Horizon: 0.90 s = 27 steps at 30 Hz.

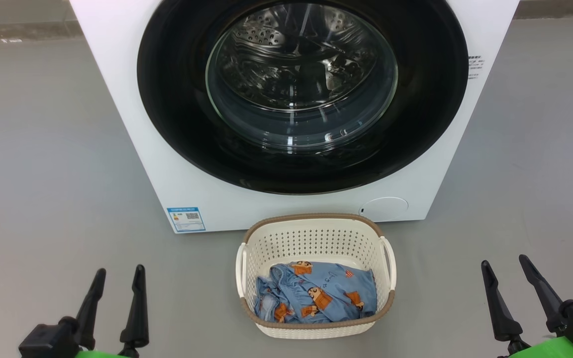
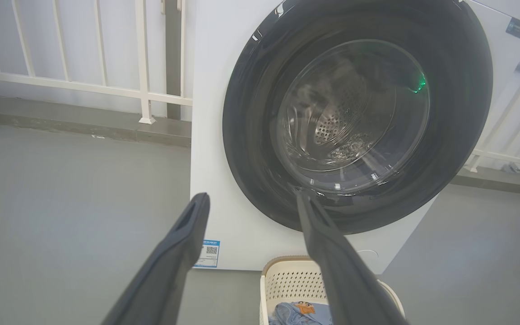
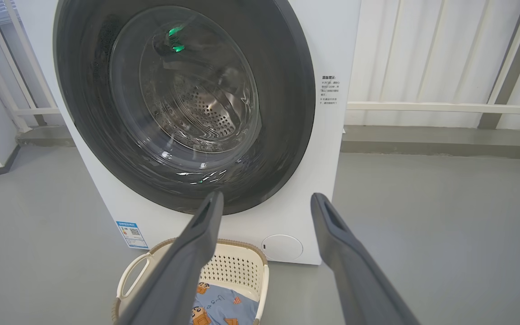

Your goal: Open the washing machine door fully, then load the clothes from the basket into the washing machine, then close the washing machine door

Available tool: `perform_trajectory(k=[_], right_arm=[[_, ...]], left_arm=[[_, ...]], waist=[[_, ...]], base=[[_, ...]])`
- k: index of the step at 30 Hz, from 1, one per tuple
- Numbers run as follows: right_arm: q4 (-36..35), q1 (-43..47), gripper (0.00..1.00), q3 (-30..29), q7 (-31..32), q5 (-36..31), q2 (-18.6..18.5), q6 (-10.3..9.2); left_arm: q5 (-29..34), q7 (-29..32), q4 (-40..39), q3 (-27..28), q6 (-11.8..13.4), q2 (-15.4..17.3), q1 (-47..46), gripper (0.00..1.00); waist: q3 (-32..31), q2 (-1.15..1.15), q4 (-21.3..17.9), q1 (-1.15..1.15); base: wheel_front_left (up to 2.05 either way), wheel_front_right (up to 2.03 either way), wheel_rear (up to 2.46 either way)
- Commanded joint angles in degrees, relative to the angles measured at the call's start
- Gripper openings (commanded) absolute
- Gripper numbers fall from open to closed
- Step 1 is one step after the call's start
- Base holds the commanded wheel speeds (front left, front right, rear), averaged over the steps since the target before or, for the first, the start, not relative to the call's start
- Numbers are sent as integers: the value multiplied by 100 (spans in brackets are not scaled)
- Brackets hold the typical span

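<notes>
Black-fingered, the left gripper (image 1: 120,269) and right gripper (image 1: 504,259) both gape wide, gripping nothing, either side of the basket (image 1: 311,217).

I can read no words; the blue label (image 1: 186,219) on the washing machine (image 1: 227,209) shows a QR code, print illegible.

The washing machine door (image 1: 177,124) is shut; blue clothes (image 1: 319,293) lie in the cream basket (image 1: 311,243) before it
</notes>
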Motion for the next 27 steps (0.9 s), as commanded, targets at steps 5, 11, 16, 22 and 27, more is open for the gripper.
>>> perform_trajectory(k=[5,11,16,22,27], right_arm=[[-124,-154,100,107,-69,-69,-137,9],[-75,-171,100,119,-69,-51,-153,9],[-49,-173,100,157,-69,-40,-169,9],[-29,-177,100,170,-69,-15,-207,9],[-18,-178,100,177,-69,-7,-219,9]], left_arm=[[57,-37,-187,163,-15,116,-62,100],[76,-37,-173,155,-15,141,-4,100],[86,-37,-166,142,-15,154,63,100],[95,-37,-171,129,-15,165,136,100],[84,-37,-184,146,-15,178,179,100]], waist=[[-12,0,3,0],[-37,0,-27,0],[-85,0,-56,0],[-120,0,-51,0],[-123,0,-21,0]], base=[[0,0,0],[0,0,0],[0,0,0],[0,0,0],[0,0,0]])
